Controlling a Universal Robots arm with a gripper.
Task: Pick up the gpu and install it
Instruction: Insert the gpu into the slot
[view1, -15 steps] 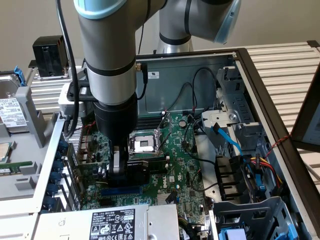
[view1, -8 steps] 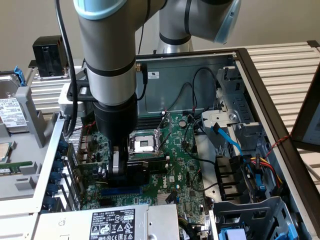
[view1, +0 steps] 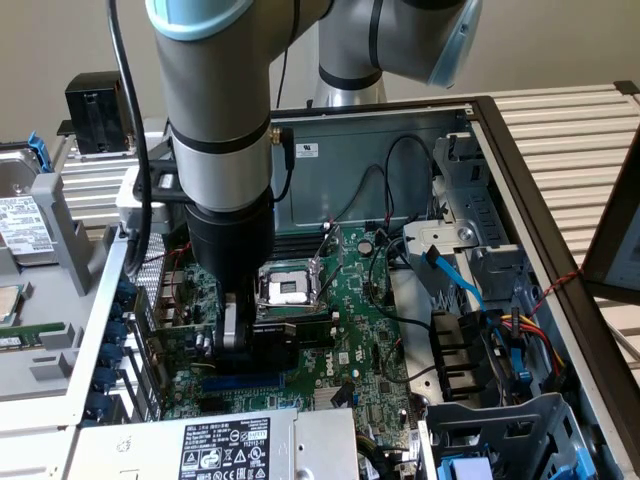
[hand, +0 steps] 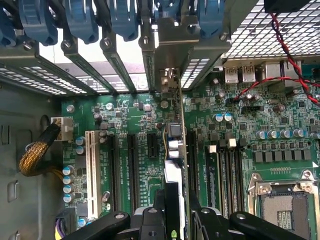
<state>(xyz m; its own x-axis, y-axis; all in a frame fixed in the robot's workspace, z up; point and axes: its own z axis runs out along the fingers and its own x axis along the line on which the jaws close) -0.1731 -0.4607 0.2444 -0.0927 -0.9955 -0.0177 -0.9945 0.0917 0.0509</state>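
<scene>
Hand (view1: 238, 340) is clamped on the gpu (hand: 174, 145), low and toward the exterior view's left, just below the CPU socket (view1: 287, 288). Gpu stands edge-on on the motherboard (view1: 375, 330) slots, bracket (hand: 167, 80) at the case's rear openings; can't tell if seated.

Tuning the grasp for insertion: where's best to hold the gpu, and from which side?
Top edge of the gpu, pinched across its two flat faces, coming straight down. It stands on edge over the motherboard, thin and upright, so the faces give parallel surfaces and the lower edge is left free. The gripper holds it that way.
</scene>
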